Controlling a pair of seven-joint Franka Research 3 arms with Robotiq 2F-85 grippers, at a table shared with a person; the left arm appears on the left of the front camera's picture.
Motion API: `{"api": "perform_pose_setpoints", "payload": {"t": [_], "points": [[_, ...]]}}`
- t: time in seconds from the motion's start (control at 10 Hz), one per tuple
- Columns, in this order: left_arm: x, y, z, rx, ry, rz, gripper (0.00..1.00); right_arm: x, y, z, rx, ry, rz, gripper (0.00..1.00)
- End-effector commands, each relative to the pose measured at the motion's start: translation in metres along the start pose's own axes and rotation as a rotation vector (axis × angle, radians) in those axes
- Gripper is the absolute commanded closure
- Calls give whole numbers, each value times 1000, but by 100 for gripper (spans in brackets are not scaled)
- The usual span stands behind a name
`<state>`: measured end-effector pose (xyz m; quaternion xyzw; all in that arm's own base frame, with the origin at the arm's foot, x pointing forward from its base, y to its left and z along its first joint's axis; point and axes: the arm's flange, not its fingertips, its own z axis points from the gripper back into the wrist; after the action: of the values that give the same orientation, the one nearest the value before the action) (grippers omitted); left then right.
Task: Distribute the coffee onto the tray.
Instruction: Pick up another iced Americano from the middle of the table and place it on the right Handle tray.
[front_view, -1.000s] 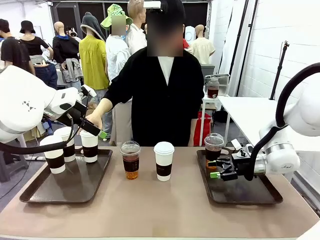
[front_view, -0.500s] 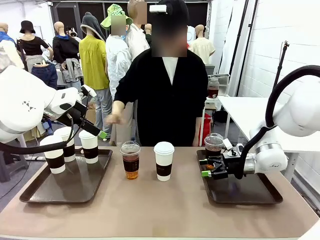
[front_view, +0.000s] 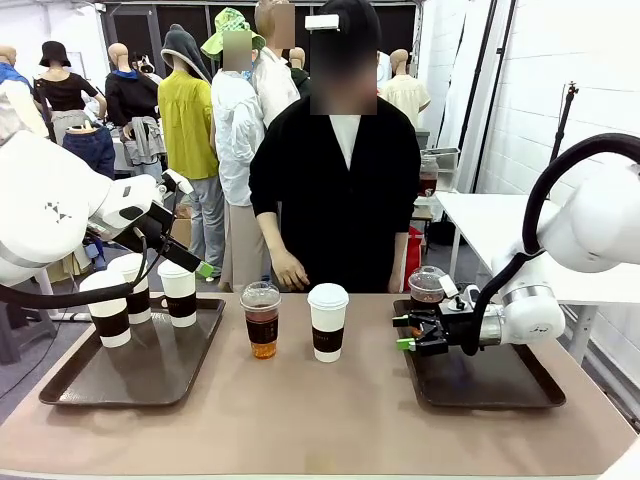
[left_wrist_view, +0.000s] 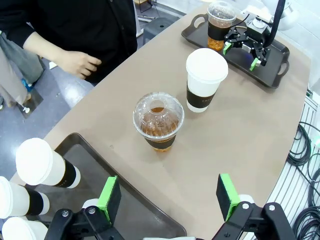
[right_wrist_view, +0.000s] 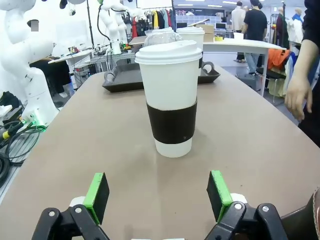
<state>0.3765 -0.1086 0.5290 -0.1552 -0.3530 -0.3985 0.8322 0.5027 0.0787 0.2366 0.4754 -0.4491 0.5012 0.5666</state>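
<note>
Right gripper (front_view: 401, 333) has slid left to right tray's (front_view: 480, 390) left edge; fingers (right_wrist_view: 97, 192) spread, empty. Left gripper (front_view: 205, 268) spread above left tray's (front_view: 140, 375) far right corner. Iced cup (front_view: 262, 320) and white cup (front_view: 327, 322) mid-table; white cup centred ahead of right fingers, apart.

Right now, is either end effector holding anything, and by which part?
Nothing held. Left end effector hangs open and empty above the left tray; right end effector is open, aimed at the middle white paper cup, not touching it.
</note>
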Motion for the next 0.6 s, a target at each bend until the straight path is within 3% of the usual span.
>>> {"api": "perform_pose_setpoints", "payload": {"t": [0.0,0.5], "points": [[-2,2,1,-13,-8,2,0,-2,-2,-5,-11,15,4,0],[-2,2,1,-13,-8,2,0,0,0,0,0,0,0,0]]}}
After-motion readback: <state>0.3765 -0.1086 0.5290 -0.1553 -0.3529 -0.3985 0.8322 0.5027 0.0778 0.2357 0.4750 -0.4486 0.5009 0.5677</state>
